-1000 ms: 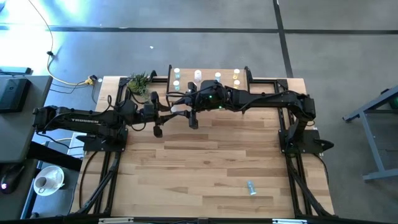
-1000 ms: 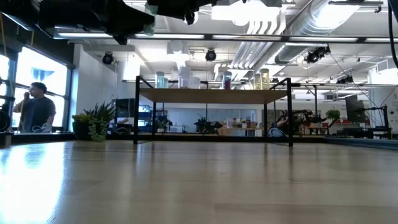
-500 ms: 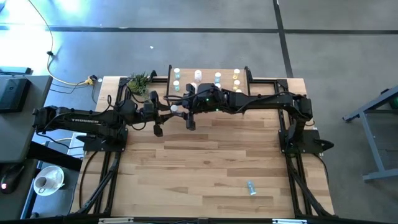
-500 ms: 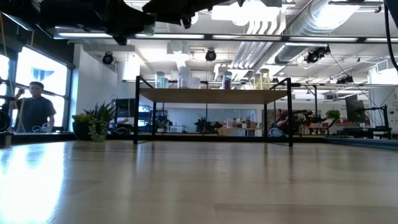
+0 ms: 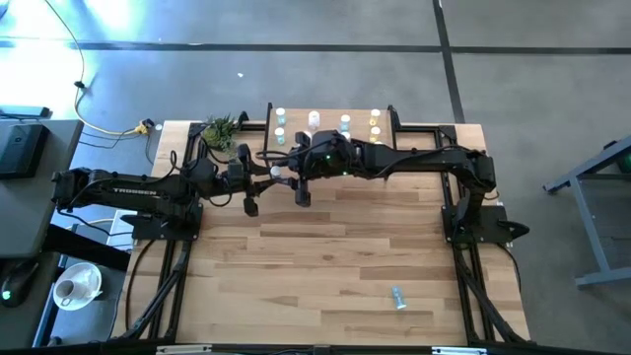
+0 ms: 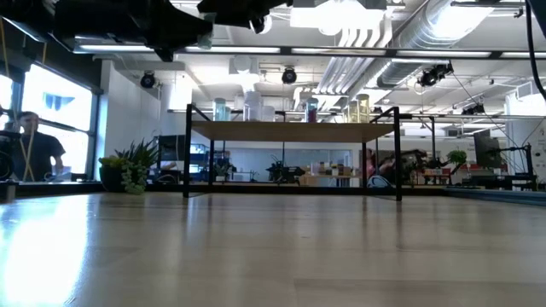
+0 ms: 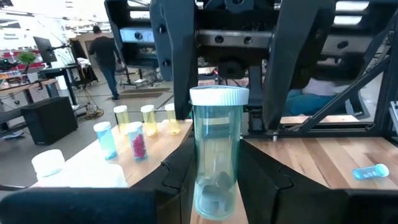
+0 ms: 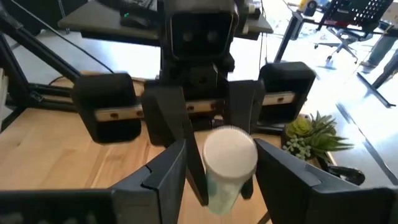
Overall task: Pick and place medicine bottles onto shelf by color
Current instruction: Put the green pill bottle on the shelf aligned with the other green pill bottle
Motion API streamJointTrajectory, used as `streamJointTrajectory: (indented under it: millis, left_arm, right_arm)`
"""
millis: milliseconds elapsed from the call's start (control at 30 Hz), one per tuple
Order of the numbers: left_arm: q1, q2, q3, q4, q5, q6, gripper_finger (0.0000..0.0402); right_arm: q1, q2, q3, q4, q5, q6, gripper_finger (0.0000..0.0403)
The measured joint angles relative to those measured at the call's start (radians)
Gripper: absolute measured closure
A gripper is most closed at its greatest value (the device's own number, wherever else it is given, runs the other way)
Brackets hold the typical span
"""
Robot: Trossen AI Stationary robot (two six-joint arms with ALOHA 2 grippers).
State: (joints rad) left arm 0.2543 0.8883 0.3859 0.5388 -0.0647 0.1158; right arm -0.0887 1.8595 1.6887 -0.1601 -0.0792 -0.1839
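Observation:
My left gripper [image 7: 214,186] is shut on a teal-green bottle [image 7: 216,155] with a white cap, high above the table just in front of the shelf [image 5: 330,123]. It also shows in the high view [image 5: 264,176]. My right gripper [image 8: 224,174] is open. It reaches in from the right [image 5: 288,170], and its fingers [image 7: 292,56] stand on either side of the bottle's cap [image 8: 230,152] without plainly touching it. Several bottles stand on the shelf board: teal, white, blue and yellow. One light blue bottle [image 5: 397,297] lies on its side on the tabletop. My left gripper pinches the bottle's lower body [image 7: 214,193] between its two fingers, which come about level from the table's left. The bottle stands upright in the hold with its cap up, lifted clear of the table.
A small potted plant [image 5: 222,131] stands at the shelf's left end. The shelf's black legs [image 6: 187,153] rise from the table's far side. A person [image 6: 30,149] is in the room beyond the table's left. The wide near half of the tabletop [image 5: 325,266] holds only the lying bottle.
My right gripper has barely moved, and its fingers stand around the cap. The left gripper and the bottle have stayed where they were.

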Motion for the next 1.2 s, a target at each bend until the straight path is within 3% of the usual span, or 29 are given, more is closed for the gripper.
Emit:
streamJointTrajectory:
  millis: [400, 767, 1033, 1200]
  left_arm:
    - [0.000, 0.000, 0.000, -0.003, 0.000, 0.000, 0.0312]
    - [0.000, 0.000, 0.000, -0.004, 0.001, -0.008, 0.0312]
    - [0.000, 0.000, 0.000, -0.004, 0.001, -0.009, 0.0311]
    - [0.000, 0.000, 0.000, -0.021, 0.001, -0.008, 0.0286]
  right_arm:
    - [0.000, -0.002, 0.001, -0.009, 0.000, 0.003, 0.0231]
    - [-0.001, -0.002, 0.001, -0.015, 0.005, 0.000, 0.0295]
    - [-0.001, -0.002, 0.001, -0.017, 0.004, 0.000, 0.0298]
    - [-0.001, -0.001, 0.001, -0.031, 0.003, 0.000, 0.0299]
